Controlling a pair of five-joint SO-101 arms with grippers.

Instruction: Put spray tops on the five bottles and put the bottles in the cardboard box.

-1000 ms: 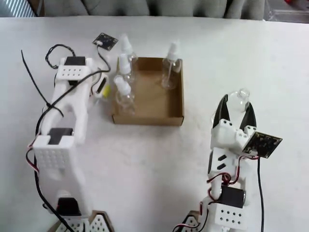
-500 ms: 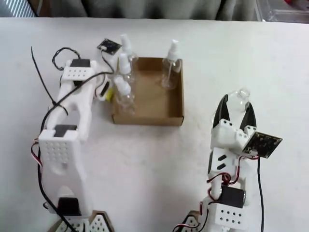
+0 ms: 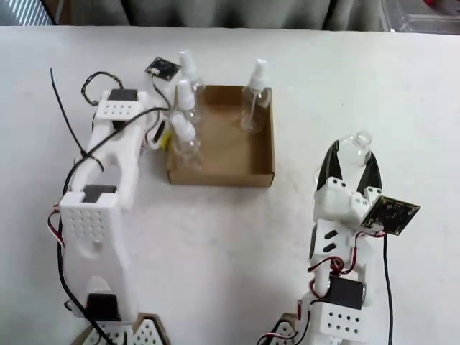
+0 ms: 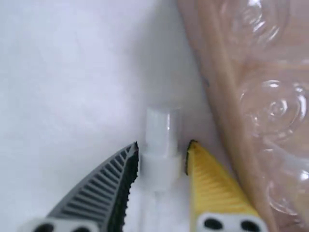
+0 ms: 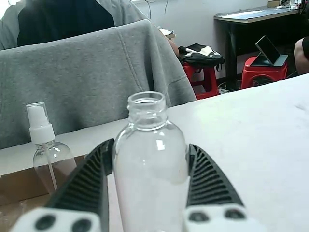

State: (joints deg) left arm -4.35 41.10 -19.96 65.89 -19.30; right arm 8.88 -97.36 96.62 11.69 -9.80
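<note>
Spray top [image 4: 158, 126] in left hand [image 4: 162, 145], open bottle [image 5: 149, 166] in right hand [image 5: 150, 146]

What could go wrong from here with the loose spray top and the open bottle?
1. The small white plastic spray top lies close beside the brown cardboard box wall; the left claw around it could snag or shove the box and the capped bottles in it.
2. The right claw grips the smooth, round, clear uncapped plastic bottle by its sides; it might twist or slip when a top is pressed on.
</note>
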